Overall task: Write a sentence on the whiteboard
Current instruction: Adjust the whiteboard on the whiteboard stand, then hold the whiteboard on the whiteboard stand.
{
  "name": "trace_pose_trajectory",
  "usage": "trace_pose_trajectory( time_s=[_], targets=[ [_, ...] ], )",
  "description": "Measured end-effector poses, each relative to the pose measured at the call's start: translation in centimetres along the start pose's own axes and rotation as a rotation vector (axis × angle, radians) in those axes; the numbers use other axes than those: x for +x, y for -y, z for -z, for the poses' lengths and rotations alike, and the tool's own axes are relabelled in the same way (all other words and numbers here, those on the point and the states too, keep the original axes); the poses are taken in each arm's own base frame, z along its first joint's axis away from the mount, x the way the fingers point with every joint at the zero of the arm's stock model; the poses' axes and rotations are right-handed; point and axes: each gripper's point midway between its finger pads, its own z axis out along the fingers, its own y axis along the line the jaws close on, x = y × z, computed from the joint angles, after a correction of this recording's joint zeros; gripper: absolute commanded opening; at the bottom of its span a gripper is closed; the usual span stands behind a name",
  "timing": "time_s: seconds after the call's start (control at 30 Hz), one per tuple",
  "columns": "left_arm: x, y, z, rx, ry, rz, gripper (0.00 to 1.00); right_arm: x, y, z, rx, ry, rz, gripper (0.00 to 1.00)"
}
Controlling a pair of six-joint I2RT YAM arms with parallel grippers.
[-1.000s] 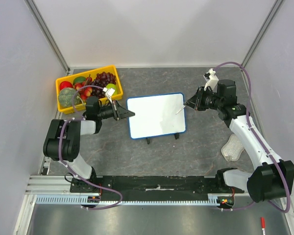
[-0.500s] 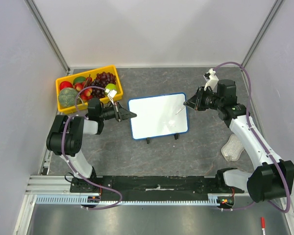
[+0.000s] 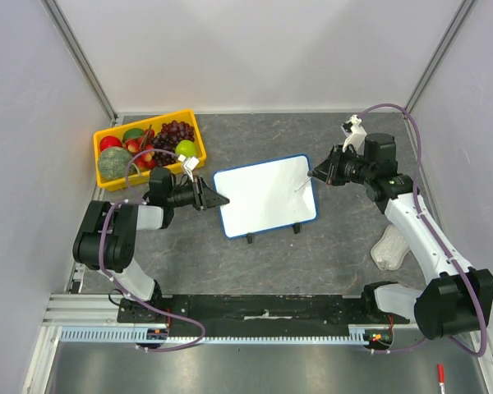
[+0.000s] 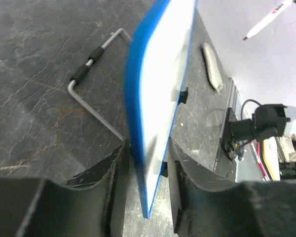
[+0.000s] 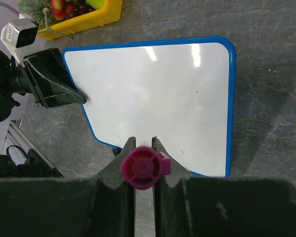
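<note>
Marker: a white-barrelled pen (image 3: 303, 183) with a magenta end, pinched between the pressed-together fingers of the right gripper (image 3: 320, 174). Its tip points down at the right part of the board's face.
Tip contact: cannot tell from above whether the tip touches the surface or hangs just over it.
Whiteboard: the blue-framed whiteboard (image 3: 263, 197) stands mid-table between the two grippers, propped on its wire stand (image 4: 94, 63) and two black feet. It is turned slightly askew, and its face is bare with no lettering.
Left gripper: the left gripper (image 3: 208, 197) is at the board's left edge. In the wrist view the blue frame runs between its two fingers, which sit close on both sides. That spot is blurred, so I cannot tell whether they pinch the edge or only straddle it.
Surroundings: a yellow tray (image 3: 145, 122) of fruit lies well apart at the far left.
Step in hand: judged from the blank face, this is the set-up before the first stroke, with the left gripper at the board and the pen held still. The sentence is not yet begun.
Next move calls for: a board that will not slide or tip under pressure. The tip should start near the upper left of the face, not where it now sits at the right, and press down lightly.
</note>
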Motion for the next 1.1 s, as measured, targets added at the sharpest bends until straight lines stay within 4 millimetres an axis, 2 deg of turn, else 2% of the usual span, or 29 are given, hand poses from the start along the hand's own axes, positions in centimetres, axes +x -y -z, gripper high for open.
trace_pose_trajectory(
  time_s=[0.07,0.13,0.27,0.5,0.77,0.93,1.1],
  targets=[
    [0.6,-0.4,0.1,-0.029,-0.009,0.007,0.52,0.0,0.0,0.0,0.0,0.001,0.0,0.0],
    [0.8,-0.7,0.2,-0.058,-0.01,0.013,0.67,0.0,0.0,0.0,0.0,0.001,0.0,0.0],
    [0.1,-0.2,0.8,-0.1,0.018,-0.013,0.73,-0.1,-0.1,0.1,-0.002,0.005,0.002,0.0],
    [-3.6,2.6,2.4,-0.169,0.13,-0.114,0.8,-0.4,-0.5,0.4,-0.012,0.019,0.013,0.0],
    [-6.3,5.1,4.2,-0.25,0.181,-0.118,0.81,-0.8,-1.9,0.6,-0.039,0.043,0.051,0.0],
    [-7.4,7.3,5.0,-0.258,0.181,-0.113,0.83,0.9,-4.7,-0.6,-0.081,0.005,0.112,0.0],
    [-7.6,8.5,5.5,-0.264,0.16,-0.087,0.84,2.1,-7.3,-3.0,-0.126,-0.04,0.153,0.0]
  ],
)
